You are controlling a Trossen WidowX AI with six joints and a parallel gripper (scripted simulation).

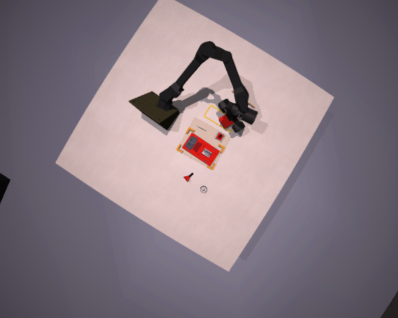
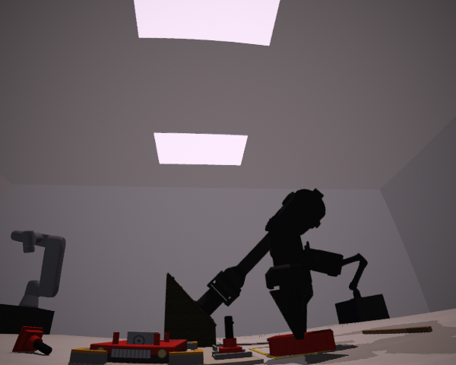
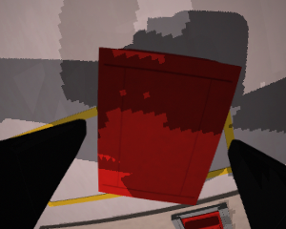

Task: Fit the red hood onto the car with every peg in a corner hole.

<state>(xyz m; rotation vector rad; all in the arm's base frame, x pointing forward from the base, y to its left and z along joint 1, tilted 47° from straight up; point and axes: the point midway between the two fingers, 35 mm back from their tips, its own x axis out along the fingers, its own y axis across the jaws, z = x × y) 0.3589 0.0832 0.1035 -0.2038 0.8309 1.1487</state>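
The red hood (image 1: 225, 120) (image 2: 281, 346) (image 3: 153, 143) lies on the table, roof up, partly over a yellow outline (image 1: 207, 110) (image 3: 76, 200). My gripper (image 1: 231, 116) (image 2: 299, 337) (image 3: 157, 136) is open and empty, pointing down. In the wrist view its fingers stand on either side of the hood, with a gap at each side; the exterior view shows the fingertips level with the hood's upper part. The red chassis (image 1: 196, 147) (image 2: 177, 344) sits in the jig (image 1: 211, 167) (image 2: 185, 357), with its engine block (image 1: 206, 152) (image 2: 143, 337) on the deck. Three pegs show in the exterior view; the hood's corner holes cannot be made out.
A small fixture (image 1: 219, 136) (image 2: 229, 328) (image 3: 202, 222) with an upright black post stands between hood and chassis. A red piece (image 1: 187, 177) (image 2: 26, 339) with a black shaft and a round pale part (image 1: 203, 189) lie beyond the jig. A wooden strip (image 2: 397, 330) lies behind the hood.
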